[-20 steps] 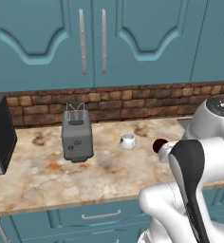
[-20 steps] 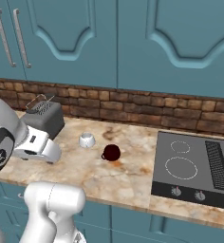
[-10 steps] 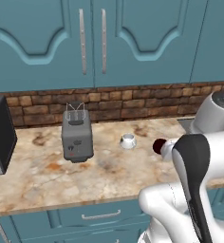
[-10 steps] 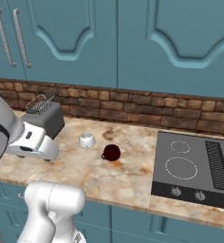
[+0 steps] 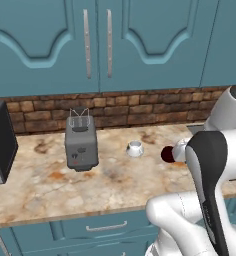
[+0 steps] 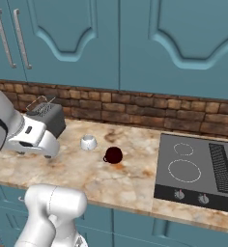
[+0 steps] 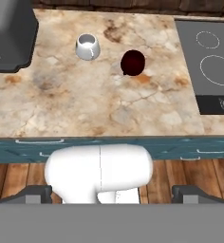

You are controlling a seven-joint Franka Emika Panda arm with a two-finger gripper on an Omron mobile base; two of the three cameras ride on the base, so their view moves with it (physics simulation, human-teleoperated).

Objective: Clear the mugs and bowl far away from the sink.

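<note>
Two mugs stand near each other on the marbled counter, between the grey toaster and the black stovetop. White mug: small, pale, nearer the toaster. Maroon mug: dark, glossy, handle barely discernible, nearer the stovetop. Bare counter runs from both mugs to the front edge. No legible writing. Gripper: fingertips spread wide apart, empty, well back from the mugs.

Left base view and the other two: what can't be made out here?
- Maroon mug: its right side hidden behind the arm, left base view.
- Stovetop: cut by the right edge, right base view.
- Toaster: cut by the top-left corner, hand view.
- White mug: handle too small to tell.
</note>
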